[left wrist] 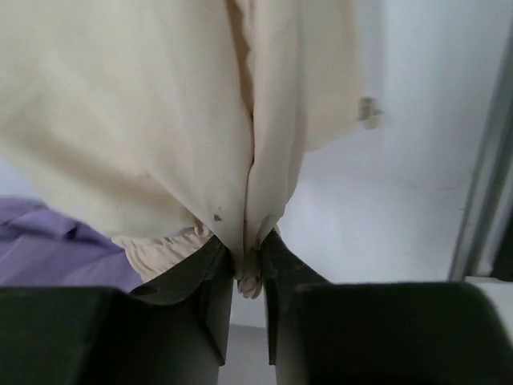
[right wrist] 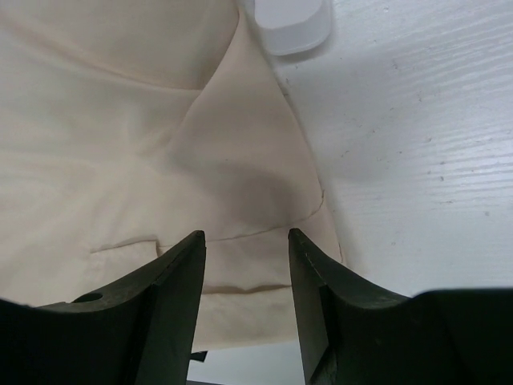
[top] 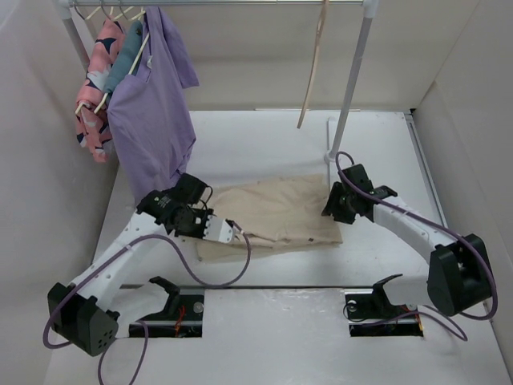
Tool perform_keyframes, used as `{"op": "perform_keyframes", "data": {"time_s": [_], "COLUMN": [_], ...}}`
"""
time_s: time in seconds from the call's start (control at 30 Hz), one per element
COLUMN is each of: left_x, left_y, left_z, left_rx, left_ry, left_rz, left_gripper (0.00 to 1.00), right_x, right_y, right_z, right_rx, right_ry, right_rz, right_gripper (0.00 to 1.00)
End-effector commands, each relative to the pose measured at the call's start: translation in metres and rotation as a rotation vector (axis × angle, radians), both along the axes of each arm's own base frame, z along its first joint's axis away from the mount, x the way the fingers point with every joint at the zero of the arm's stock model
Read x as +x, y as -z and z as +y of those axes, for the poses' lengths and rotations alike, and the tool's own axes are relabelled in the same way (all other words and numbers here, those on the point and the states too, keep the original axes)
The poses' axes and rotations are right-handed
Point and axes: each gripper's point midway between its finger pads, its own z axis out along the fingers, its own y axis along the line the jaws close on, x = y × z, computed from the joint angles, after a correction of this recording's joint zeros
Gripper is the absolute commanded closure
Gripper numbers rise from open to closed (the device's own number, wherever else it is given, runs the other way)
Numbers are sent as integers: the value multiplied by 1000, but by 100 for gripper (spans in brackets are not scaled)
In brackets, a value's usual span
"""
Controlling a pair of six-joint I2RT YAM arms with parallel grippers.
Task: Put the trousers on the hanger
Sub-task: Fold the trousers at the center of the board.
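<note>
On the white worktop point(top: 264, 144) the trousers point(top: 280, 210) are spread centrally, their 9 o'clock edge clenched by the left pincer point(left wrist: 248, 245). The right pincer point(right wrist: 244, 234) is held released, seemingly just above their 3 o'clock edge. The hanger point(top: 313, 72) is hung at 12 o'clock.

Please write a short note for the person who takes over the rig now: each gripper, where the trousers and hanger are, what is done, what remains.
The left gripper has its jaws shut on a fold of the trousers, at their near-left edge.
The right gripper has its jaws open over their right edge, holding nothing.
The trousers lie on the table with their left end raised; the hanger hangs bare on the rail.
Done: left grasp. Remaining: right grasp, lift, drape over the hanger.
</note>
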Motion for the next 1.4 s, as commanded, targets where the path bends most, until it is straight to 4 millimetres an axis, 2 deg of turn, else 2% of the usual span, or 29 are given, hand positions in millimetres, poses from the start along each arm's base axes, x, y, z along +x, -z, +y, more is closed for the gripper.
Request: {"op": "perform_keyframes", "data": {"time_s": [0.0,0.1,0.13,0.2,0.27,0.3,0.33,0.37,0.43,0.47,0.53,0.6,0.67,0.7,0.73,0.77,0.8,0.83,0.87,0.9,0.93,1.0,1.03,1.1,1.13,1.17,1.27,1.3,1.37], "left_x": [-36,-23,-19,-8,-3,-4,-5,-4,-4,-2,-7,-15,-19,-19,-20,-21,-17,-13,-9,-2,11,30,38,45,44,41,36,35,31], "left_y": [40,63,67,71,75,75,70,67,56,45,36,25,22,19,18,17,20,19,22,22,29,41,58,77,96,106,128,131,135], "left_z": [10,17,21,32,38,39,37,35,29,25,15,3,-7,-13,-23,-28,-35,-40,-43,-48,-54,-46,-44,-27,-15,-14,9,15,20], "left_rx": [82,123,140,205,237,233,219,209,165,131,69,-19,-81,-124,-172,-203,-229,-253,-263,-282,-295,-253,-226,-138,-75,-67,26,51,65], "left_ry": [94,15,-9,-63,-113,-127,-149,-147,-156,-154,-114,-48,-1,12,33,25,-6,-33,-67,-105,-187,-296,-334,-390,-401,-401,-401,-402,-379], "left_rz": [147,98,73,14,-4,-2,5,9,-2,-25,-23,-32,-42,-62,-53,-47,-25,-13,0,3,13,-31,-35,-73,-86,-79,-122,-136,-150], "left_gripper": [85,79,78,73,64,49,39,39,0,0,0,0,0,0,4,13,23,43,50,52,52,52,55,61,69,70,75,75,75], "right_x": [11,17,16,22,26,27,27,29,33,36,43,48,62,68,72,85,91,95,101,114,117,132,136,139,143,145,157,158,167], "right_y": [0,-4,0,-9,-13,-18,-20,-23,-33,-37,-46,-37,-45,-37,-37,-45,-36,-36,-36,-41,-29,-26,-12,1,12,15,25,31,25], "right_z": [9,11,11,13,14,16,17,18,24,25,30,34,47,50,56,62,65,69,73,74,76,71,68,59,50,51,38,35,30], "right_rx": [34,37,29,16,4,-12,-30,-27,-38,-38,-36,-35,17,26,47,61,54,61,64,71,61,60,49,43,33,34,6,-13,-23], "right_ry": [-16,-16,-24,-23,-33,-48,-63,-63,-82,-89,-92,-98,-116,-117,-131,-131,-131,-136,-150,-141,-141,-119,-109,-64,-29,-28,12,21,27], "right_rz": [-19,-27,-19,-44,-63,-75,-82,-90,-118,-129,-153,-135,-159,-141,-140,-175,-158,-154,-160,-181,-152,-155,-127,-95,-73,-74,-72,-65,-79], "right_gripper": [49,49,49,49,49,49,49,49,49,49,51,55,64,68,77,81,86,89,95,97,99,100,100,100,100,100,100,100,100]}}
